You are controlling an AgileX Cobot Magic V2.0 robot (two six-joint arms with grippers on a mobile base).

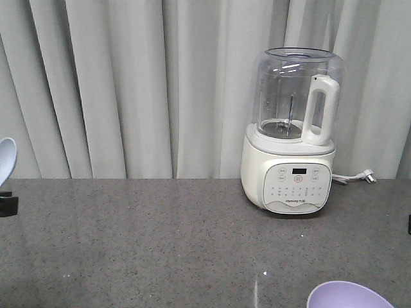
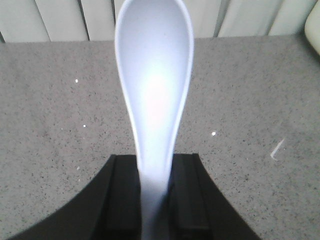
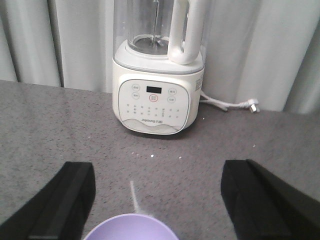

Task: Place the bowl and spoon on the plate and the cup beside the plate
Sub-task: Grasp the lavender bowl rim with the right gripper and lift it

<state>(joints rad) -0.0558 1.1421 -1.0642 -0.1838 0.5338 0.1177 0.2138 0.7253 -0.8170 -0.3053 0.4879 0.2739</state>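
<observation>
My left gripper is shut on the stubby handle of the pale bluish-white spoon. The scoop points away from it above the grey counter, and also shows at the left edge of the front view as the spoon. The lavender bowl sits at the bottom edge of the right wrist view, between the wide-apart fingers of my open right gripper and touching neither. Only part of the bowl shows at the bottom right of the front view. The plate and the cup are out of view.
A white blender with a clear jug stands at the back right of the speckled grey counter, its cord and plug trailing right. Pale curtains hang behind the counter. The blender faces my right gripper.
</observation>
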